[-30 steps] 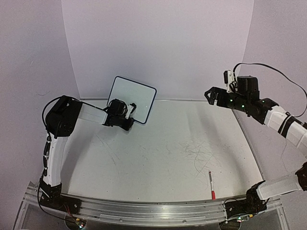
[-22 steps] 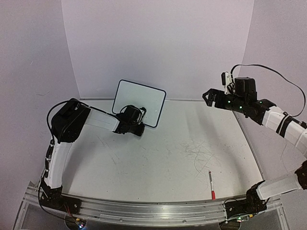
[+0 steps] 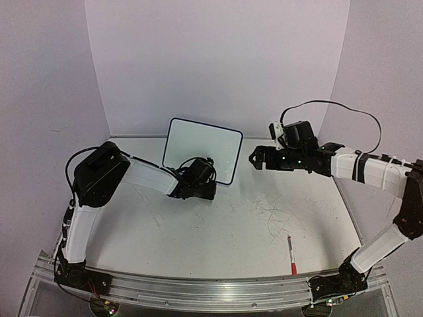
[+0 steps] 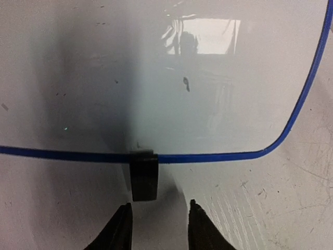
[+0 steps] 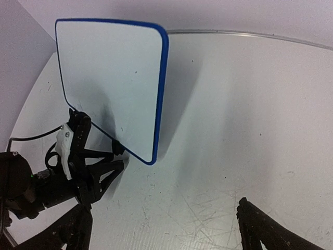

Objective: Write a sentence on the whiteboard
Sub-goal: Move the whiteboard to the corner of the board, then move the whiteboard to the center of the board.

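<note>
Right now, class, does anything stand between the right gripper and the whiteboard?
Nothing visible does. Only bare table lies between the open right gripper and the whiteboard. The left gripper sits at the board's near bottom edge, off that line.

Whiteboard standing far-centre on table, left gripper before it, right gripper to its right, marker front-right

The left arm rises from the lower left of the top view, bends at a high elbow and slopes down toward the centre, where the left gripper sits low with a narrow gap between its 2 fingers. The right arm climbs from the lower right and stretches leftward at mid-height. The right gripper is spread wide.
</note>
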Action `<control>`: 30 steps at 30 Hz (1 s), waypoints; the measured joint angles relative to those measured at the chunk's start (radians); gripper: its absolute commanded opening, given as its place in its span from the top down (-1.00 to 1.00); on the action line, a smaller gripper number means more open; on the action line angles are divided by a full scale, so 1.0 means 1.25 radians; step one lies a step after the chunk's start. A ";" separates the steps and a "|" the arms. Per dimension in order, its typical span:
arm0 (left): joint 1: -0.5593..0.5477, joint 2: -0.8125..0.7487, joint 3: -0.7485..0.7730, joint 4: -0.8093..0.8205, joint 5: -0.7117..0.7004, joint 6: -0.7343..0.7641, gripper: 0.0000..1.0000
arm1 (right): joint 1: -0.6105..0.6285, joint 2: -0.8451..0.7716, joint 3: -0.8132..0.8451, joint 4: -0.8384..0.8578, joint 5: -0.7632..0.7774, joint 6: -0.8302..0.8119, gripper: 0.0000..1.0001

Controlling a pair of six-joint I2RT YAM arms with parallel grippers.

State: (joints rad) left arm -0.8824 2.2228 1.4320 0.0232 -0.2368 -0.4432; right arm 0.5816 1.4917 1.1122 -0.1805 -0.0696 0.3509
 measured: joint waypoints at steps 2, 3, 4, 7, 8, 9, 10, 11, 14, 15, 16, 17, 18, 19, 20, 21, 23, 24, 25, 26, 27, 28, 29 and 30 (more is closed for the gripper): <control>-0.004 -0.033 -0.033 -0.005 0.006 -0.003 -0.09 | 0.024 0.034 0.012 -0.004 0.019 0.019 -0.93; -0.006 -0.055 -0.053 -0.011 0.005 -0.004 -0.18 | 0.036 0.055 0.022 -0.006 0.031 0.027 -0.93; -0.008 -0.078 -0.072 -0.016 0.002 0.002 -0.25 | 0.050 0.080 0.035 -0.005 0.047 0.039 -0.92; -0.013 -0.170 -0.144 -0.021 -0.026 0.014 -0.40 | 0.086 0.145 0.071 -0.004 0.086 0.069 -0.91; -0.012 -0.208 -0.166 -0.026 -0.040 0.018 -0.44 | 0.098 0.169 0.086 -0.005 0.095 0.079 -0.90; -0.012 -0.249 -0.188 -0.031 -0.055 0.023 -0.47 | 0.112 0.195 0.104 -0.005 0.103 0.089 -0.90; -0.011 -0.291 -0.209 -0.036 -0.071 0.029 -0.49 | 0.126 0.219 0.123 -0.006 0.113 0.099 -0.90; -0.009 -0.335 -0.230 -0.042 -0.090 0.033 -0.50 | 0.140 0.245 0.145 -0.006 0.124 0.109 -0.90; 0.008 -0.463 -0.286 -0.059 -0.133 0.039 -0.53 | 0.186 0.321 0.212 -0.002 0.152 0.144 -0.83; 0.020 -0.502 -0.304 -0.063 -0.143 0.038 -0.54 | 0.200 0.346 0.234 0.000 0.161 0.158 -0.76; 0.032 -0.540 -0.322 -0.067 -0.153 0.038 -0.54 | 0.215 0.371 0.256 0.003 0.169 0.171 -0.69; 0.045 -0.572 -0.336 -0.071 -0.163 0.037 -0.55 | 0.227 0.394 0.271 0.004 0.173 0.181 -0.60; 0.060 -0.599 -0.353 -0.073 -0.168 0.034 -0.55 | 0.240 0.415 0.288 0.001 0.180 0.200 -0.56; 0.073 -0.627 -0.369 -0.077 -0.174 0.031 -0.56 | 0.251 0.437 0.304 0.001 0.185 0.213 -0.54; 0.084 -0.650 -0.383 -0.080 -0.180 0.028 -0.56 | 0.262 0.459 0.317 0.000 0.188 0.227 -0.54; 0.092 -0.665 -0.393 -0.082 -0.185 0.024 -0.56 | 0.271 0.478 0.328 -0.003 0.190 0.242 -0.54; 0.097 -0.681 -0.407 -0.082 -0.187 0.019 -0.56 | 0.281 0.515 0.352 -0.009 0.194 0.268 -0.54; 0.098 -0.684 -0.412 -0.082 -0.187 0.018 -0.56 | 0.283 0.534 0.365 -0.012 0.197 0.278 -0.53; 0.098 -0.684 -0.417 -0.081 -0.184 0.018 -0.56 | 0.282 0.551 0.376 -0.016 0.202 0.284 -0.53; 0.098 -0.685 -0.423 -0.081 -0.180 0.018 -0.56 | 0.281 0.567 0.387 -0.021 0.209 0.290 -0.53; 0.098 -0.685 -0.430 -0.081 -0.176 0.018 -0.56 | 0.280 0.583 0.398 -0.024 0.216 0.294 -0.52; 0.098 -0.686 -0.438 -0.081 -0.170 0.018 -0.56 | 0.279 0.600 0.412 -0.030 0.227 0.300 -0.51; 0.098 -0.688 -0.447 -0.081 -0.166 0.018 -0.56 | 0.278 0.615 0.426 -0.034 0.236 0.305 -0.50; 0.098 -0.691 -0.455 -0.081 -0.162 0.018 -0.56 | 0.276 0.629 0.439 -0.039 0.247 0.311 -0.49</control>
State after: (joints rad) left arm -0.7601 1.3593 0.8630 -0.0782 -0.4395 -0.4202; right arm 0.9271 2.2786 1.6608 -0.2286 0.2390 0.7392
